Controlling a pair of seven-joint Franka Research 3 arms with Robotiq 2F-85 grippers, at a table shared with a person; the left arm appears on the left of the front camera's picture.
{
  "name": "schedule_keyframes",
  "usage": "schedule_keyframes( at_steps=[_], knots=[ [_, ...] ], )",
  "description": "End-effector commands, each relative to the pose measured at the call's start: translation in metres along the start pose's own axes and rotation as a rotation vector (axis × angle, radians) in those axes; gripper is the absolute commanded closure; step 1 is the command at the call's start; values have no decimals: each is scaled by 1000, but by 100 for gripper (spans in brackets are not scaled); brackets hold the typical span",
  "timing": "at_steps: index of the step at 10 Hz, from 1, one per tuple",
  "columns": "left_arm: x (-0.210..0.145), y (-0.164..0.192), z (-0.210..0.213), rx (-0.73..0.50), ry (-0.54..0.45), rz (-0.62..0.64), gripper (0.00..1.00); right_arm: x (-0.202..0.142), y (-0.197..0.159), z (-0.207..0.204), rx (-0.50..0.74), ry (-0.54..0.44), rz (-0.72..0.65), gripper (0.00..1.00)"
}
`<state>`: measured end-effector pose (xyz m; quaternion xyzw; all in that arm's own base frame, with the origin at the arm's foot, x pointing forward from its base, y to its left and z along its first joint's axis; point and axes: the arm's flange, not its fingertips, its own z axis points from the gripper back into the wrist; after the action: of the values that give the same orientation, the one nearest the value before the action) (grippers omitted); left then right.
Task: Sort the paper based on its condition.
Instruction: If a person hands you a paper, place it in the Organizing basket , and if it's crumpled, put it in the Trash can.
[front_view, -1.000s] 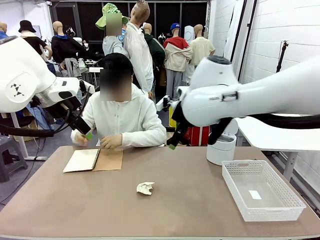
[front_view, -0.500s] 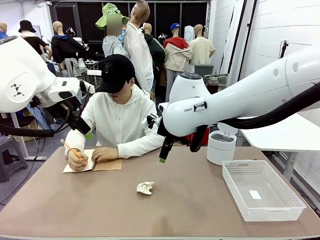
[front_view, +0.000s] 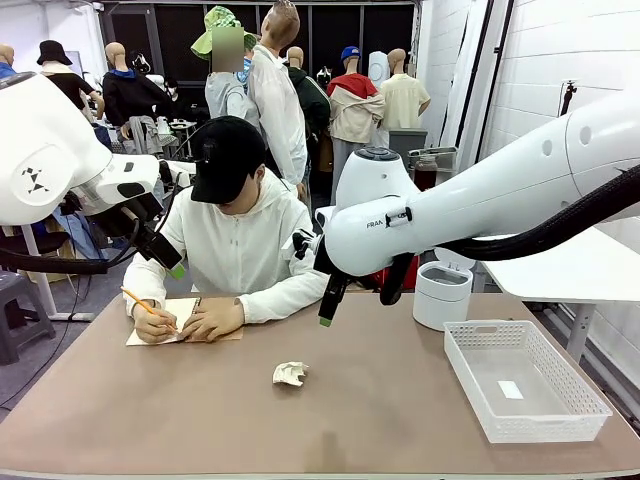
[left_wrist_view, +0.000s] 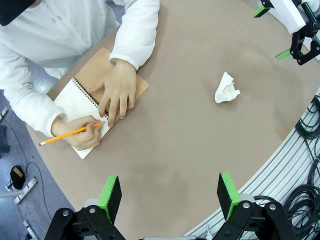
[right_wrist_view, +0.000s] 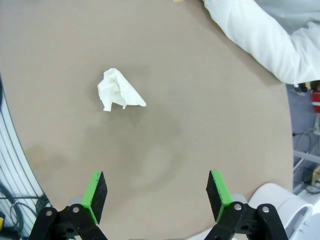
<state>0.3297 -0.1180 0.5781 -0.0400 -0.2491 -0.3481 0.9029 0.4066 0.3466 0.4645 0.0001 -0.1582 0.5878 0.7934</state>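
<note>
Basket (front_view: 541, 428) holds perhaps a label (front_view: 510, 389); crumpled paper (front_view: 290, 375) lies outside.

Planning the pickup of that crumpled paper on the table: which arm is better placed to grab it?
Likely the right. The right gripper hangs open above the table's middle, near the crumpled paper; the left gripper is raised off to the left, beside the person.
</note>
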Motion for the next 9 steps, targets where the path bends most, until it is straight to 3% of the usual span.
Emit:
schedule_keyframes(
  at_steps=[1,2,5,9],
  knots=[
    [0,0,1,-18,-6,-6,0,-1,-1,-1,13,-7,3,0],
    [0,0,1,-18,-6,-6,0,0,0,0,0,0,0,0],
    [0,0,1,-18,-6,-6,0,21,2,-49,25,24,189,0],
    [0,0,1,-18,-6,-6,0,44,3,-92,150,41,331,0]
  ],
)
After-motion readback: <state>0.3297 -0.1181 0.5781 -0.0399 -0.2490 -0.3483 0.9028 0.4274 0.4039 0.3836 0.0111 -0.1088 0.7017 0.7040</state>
